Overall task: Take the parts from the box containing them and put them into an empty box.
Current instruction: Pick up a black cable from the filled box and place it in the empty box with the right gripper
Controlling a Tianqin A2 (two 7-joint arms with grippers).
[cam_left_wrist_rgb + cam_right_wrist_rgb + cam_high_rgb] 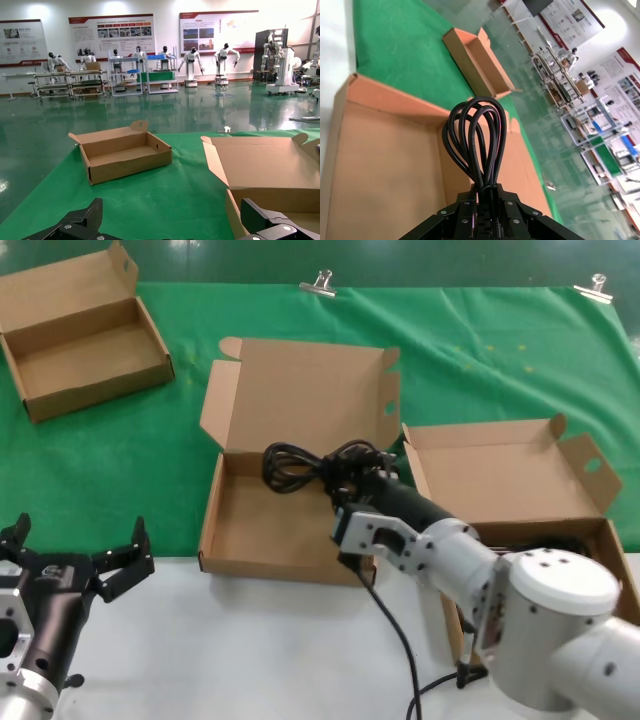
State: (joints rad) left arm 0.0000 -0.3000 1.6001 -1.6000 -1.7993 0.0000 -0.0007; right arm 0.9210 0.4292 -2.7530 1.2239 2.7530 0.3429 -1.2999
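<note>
Head view: right gripper [352, 478] pinches a power cord [300, 466] above the squarish box [250, 530]; left gripper [75, 562] spread, idle at table edge. Right wrist view: cord loops [476, 140] clamped over that tray [380, 165].
</note>
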